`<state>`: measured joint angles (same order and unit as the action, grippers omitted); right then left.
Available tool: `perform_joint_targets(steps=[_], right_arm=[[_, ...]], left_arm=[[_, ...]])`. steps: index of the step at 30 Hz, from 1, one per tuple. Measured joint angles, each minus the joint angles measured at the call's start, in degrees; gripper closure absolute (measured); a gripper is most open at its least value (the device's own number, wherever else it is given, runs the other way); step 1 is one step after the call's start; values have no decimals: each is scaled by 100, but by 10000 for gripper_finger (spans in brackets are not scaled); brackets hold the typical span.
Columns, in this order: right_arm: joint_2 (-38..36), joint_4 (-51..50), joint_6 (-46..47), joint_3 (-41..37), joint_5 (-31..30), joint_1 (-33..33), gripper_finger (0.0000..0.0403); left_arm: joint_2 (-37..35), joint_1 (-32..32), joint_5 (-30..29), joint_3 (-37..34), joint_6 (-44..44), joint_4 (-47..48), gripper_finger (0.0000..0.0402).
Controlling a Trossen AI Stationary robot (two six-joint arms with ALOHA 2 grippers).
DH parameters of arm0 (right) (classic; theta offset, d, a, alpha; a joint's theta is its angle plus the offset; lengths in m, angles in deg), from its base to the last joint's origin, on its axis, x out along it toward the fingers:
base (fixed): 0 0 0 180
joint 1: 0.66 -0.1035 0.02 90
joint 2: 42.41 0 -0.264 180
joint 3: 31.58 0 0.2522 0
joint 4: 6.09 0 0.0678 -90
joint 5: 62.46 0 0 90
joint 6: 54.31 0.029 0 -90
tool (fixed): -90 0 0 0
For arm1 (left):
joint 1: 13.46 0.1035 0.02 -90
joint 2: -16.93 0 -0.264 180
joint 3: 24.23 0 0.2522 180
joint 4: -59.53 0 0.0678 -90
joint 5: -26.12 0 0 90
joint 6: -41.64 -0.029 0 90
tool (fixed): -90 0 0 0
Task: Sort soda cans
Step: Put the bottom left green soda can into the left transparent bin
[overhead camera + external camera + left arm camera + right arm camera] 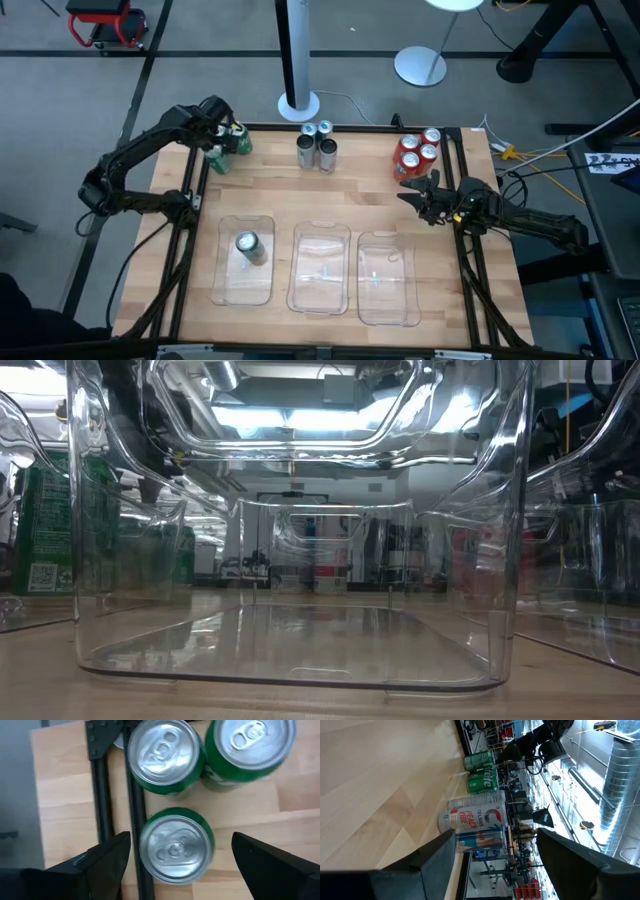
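Three clear plastic trays lie side by side along the near half of the wooden table; the left tray holds one green can standing upright, and the middle and right trays hold nothing. The remaining green cans cluster at the far left corner of the table, against the dark frame rail. The silver-grey cans stand bunched at the far middle edge, and the red cans sit bunched at the far right.

The left gripper hangs directly over the green cluster, its fingers spread wide on either side of one green can top in the left wrist view, not touching it; two more green cans stand just beyond, close together.

The right gripper hovers over the table just near of the red cans, fingers apart and holding nothing. Its wrist view looks across the table to the silver-grey cans with green cans farther off.
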<state>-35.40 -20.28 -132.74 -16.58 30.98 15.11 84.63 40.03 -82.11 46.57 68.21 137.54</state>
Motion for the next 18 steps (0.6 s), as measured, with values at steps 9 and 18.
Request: perform_joint_targets(steps=[9, 18], right_arm=[[0, -4, 0, 0, 7, 0, 125], [0, -4, 2, 0, 13, 0, 125]], left_arm=[[0, 163, 150, -126, -110, -31, 66], [27, 478, 193, -247, -275, -44, 66]])
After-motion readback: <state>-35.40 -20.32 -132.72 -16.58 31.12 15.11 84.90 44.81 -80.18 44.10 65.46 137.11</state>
